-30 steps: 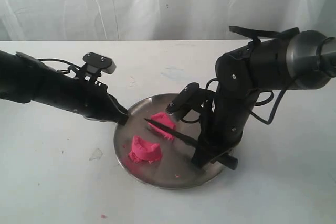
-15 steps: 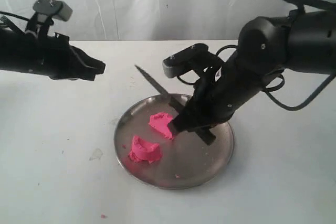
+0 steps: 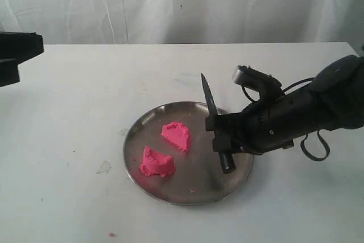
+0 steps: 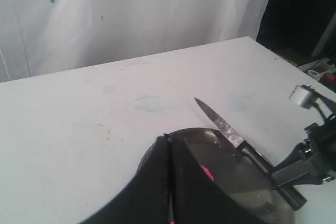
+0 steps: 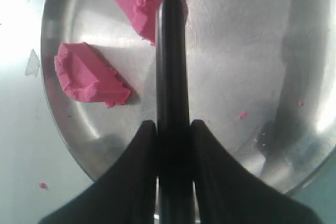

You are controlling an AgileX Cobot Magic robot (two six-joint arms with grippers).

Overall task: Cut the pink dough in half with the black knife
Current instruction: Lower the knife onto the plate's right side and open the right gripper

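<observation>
Pink dough point(image 3: 165, 149) lies halved; right pincer point(image 5: 172, 129) grips black knife point(image 3: 212, 116).

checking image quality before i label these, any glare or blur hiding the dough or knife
Right wrist view: glare streaks the plate, yet both dough pieces and the knife read clearly. Exterior view: soft, even light, slightly hazy. Left wrist view: the left gripper, dark and close, hides most of the dough.

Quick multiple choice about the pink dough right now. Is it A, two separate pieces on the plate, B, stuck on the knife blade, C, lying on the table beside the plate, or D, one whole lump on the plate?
A: the exterior view shows two separate chunks of pink dough lying apart on the steel plate, while the right claw holds the black knife clear of them.
</observation>
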